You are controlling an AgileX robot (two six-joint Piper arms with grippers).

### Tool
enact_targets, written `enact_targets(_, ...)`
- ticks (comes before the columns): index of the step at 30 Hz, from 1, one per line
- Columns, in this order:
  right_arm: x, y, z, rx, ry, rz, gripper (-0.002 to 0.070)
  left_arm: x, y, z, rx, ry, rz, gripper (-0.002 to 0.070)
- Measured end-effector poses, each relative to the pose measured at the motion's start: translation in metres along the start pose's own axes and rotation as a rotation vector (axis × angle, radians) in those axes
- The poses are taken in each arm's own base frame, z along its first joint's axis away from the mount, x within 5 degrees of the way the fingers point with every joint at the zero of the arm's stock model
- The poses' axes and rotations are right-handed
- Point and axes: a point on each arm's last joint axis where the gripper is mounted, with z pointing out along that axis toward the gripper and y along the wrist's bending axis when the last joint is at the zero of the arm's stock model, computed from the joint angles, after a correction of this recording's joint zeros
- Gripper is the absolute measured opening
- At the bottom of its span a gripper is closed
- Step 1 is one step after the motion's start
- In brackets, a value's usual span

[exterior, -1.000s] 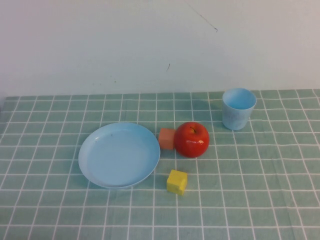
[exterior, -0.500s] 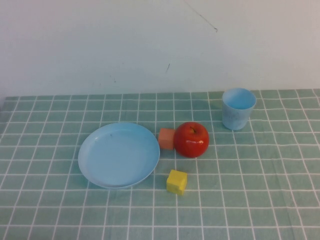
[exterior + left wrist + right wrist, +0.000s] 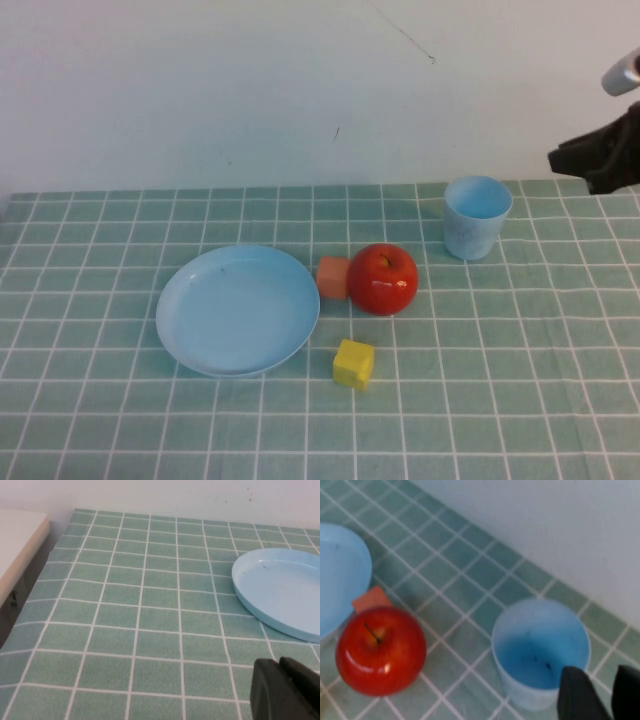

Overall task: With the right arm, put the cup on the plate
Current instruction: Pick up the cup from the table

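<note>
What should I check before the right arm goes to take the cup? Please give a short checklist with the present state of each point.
1. Cup stands upright, mouth up: ok.
2. Cup is empty, as the right wrist view shows: ok.
3. Right pincer is near the cup: ok; it hangs at the high view's right edge, beside the cup and apart from it, gripping nothing.
4. Right pincer is open enough for the cup: cannot tell.
5. Plate has nothing on it: ok.
6. Way to the plate is free: not ok; the apple and the orange block lie between.
7. Left pincer is away from the plate: ok.
</note>
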Motion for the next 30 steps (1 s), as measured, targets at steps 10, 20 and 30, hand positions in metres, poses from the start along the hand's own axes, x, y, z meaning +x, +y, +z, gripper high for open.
enact_targets(10,-0.021,-0.023,0.054,0.011,-0.070,-0.059,0.0463,0.000,0.000,0.000,0.000,0.000,0.000,-0.0003)
enact_targets(20,-0.013,-0.043,0.099,0.057,0.150,-0.087,0.0466,0.000,0.000,0.000,0.000,0.000,-0.002,-0.0003)
enact_targets(30,0.004,-0.051,0.121,0.025,0.207,-0.053,0.0466,0.000,0.000,0.000,0.000,0.000,-0.002,-0.0003)
